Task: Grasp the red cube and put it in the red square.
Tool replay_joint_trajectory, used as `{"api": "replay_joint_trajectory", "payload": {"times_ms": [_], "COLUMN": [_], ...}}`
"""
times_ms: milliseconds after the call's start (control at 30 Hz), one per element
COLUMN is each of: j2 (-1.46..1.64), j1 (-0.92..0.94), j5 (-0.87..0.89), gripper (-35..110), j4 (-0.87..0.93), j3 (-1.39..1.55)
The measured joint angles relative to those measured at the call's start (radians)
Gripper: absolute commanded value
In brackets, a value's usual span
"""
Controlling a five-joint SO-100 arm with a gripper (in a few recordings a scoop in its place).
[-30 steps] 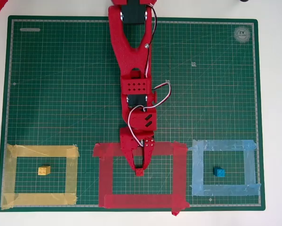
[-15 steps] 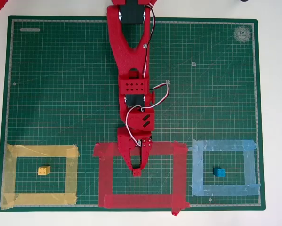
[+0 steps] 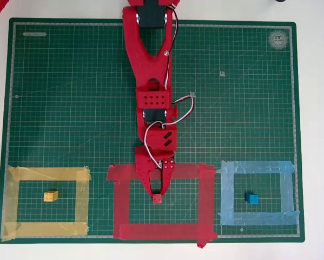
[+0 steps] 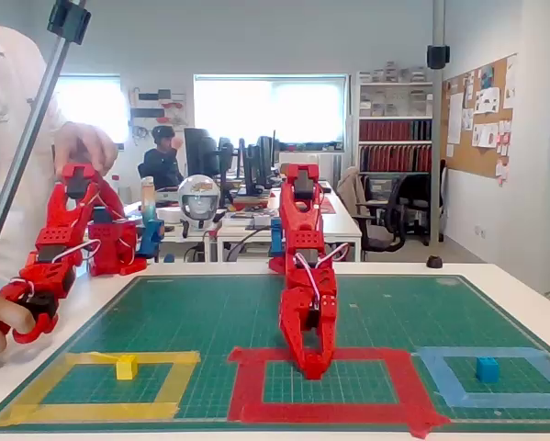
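The red cube (image 3: pixel 157 199) lies on the green mat inside the red square (image 3: pixel 124 201), near its middle. My red gripper (image 3: pixel 157 190) points down at it from above. The jaws stand slightly apart, and the cube lies just past the fingertips, free of them. In the fixed view the gripper (image 4: pixel 312 369) reaches down to the mat inside the red square (image 4: pixel 247 386), and the cube is in sight at its fingertips.
A yellow cube (image 3: pixel 51 196) sits inside the yellow tape outline (image 3: pixel 10 203) at the left. A blue cube (image 3: pixel 252 198) sits inside the light-blue outline (image 3: pixel 286 192) at the right. A person stands at the left edge of the table (image 4: pixel 4 138).
The gripper shifted slightly left with the cube. Now the jaws have parted a little and the cube lies on the mat just past the tips.
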Motion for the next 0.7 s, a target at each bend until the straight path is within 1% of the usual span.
{"api": "replay_joint_trajectory", "payload": {"times_ms": [700], "j2": [0.005], "j1": [0.014], "j5": [0.000], "gripper": [14], "j4": [-0.008], "j3": [0.017]}}
